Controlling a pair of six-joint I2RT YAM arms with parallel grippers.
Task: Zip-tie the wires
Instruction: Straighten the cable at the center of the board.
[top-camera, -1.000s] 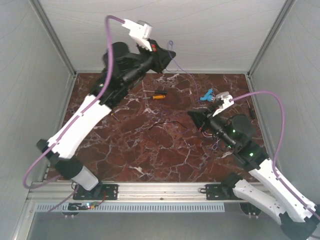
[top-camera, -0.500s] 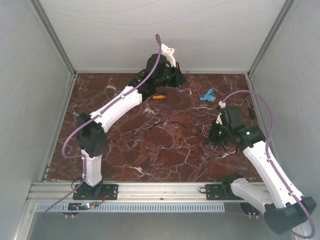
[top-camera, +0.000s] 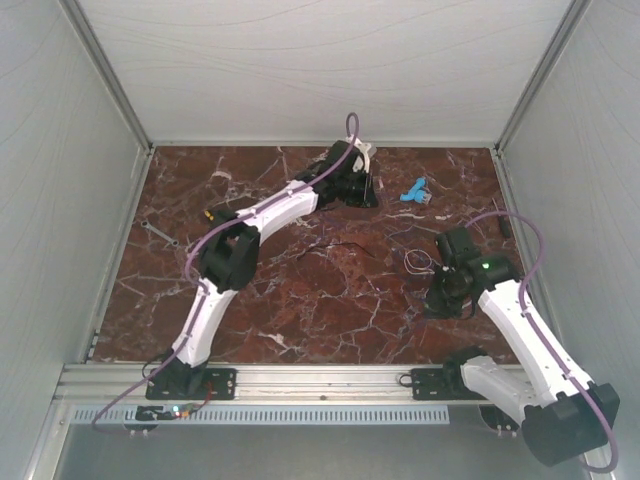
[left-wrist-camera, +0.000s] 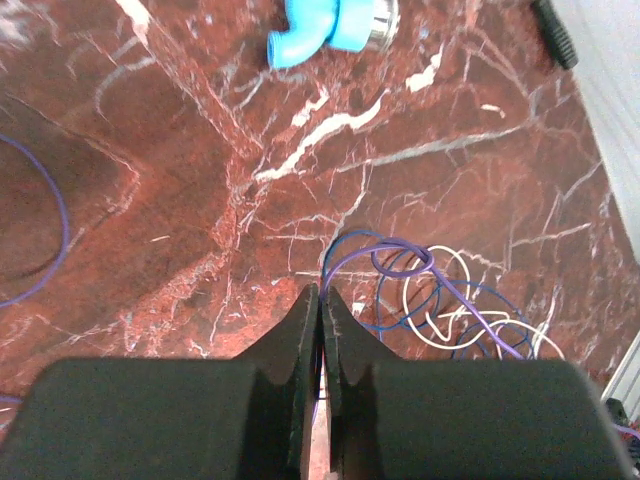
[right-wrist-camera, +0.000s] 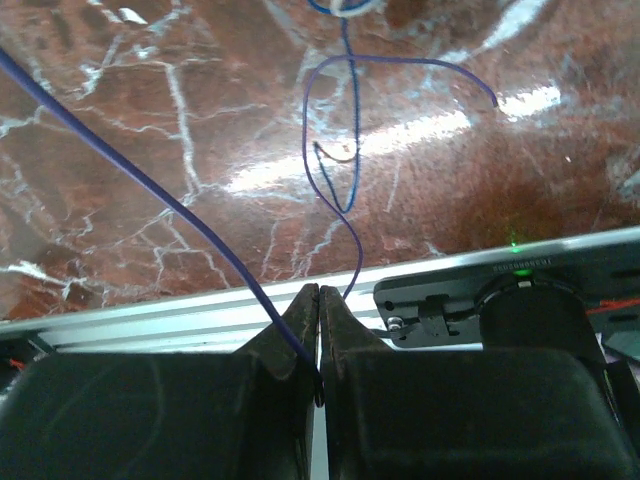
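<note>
While both arms reach out over the red marble surface (top-camera: 300, 300), the left end effector (left-wrist-camera: 318, 305) sits low at about 1 o'clock from the surface's centre (top view). Its fingers are pressed flat together. A sliver of purple shows low in the seam between them, so one thin strand looks pinched there.

The wires (left-wrist-camera: 430, 295) lie on the surface as a loose coil of blue, purple and white loops. In the left wrist view the coil is just beside the fingertips, at 3 o'clock from them. From above, the coil is at roughly 3 o'clock from centre, between the two end effectors. One separate purple strand curves across the surface at 9 o'clock in the left wrist view.

A blue plastic part (left-wrist-camera: 320, 25) lies at 12 o'clock from the left fingertips, well apart from the coil. A black object (left-wrist-camera: 555, 30) lies by the side wall at 1 o'clock (too cropped to identify).

The right end effector (right-wrist-camera: 318, 295) is at about 4 o'clock from centre, pointing toward the aluminium rail (right-wrist-camera: 150, 320) at the near edge. It is closed too. A blue-purple strand comes in taut from 10 o'clock and runs straight into the finger seam, gripped. A thinner purple strand rises from beside the tips toward 12 o'clock, then hooks off to 2 o'clock.
</note>
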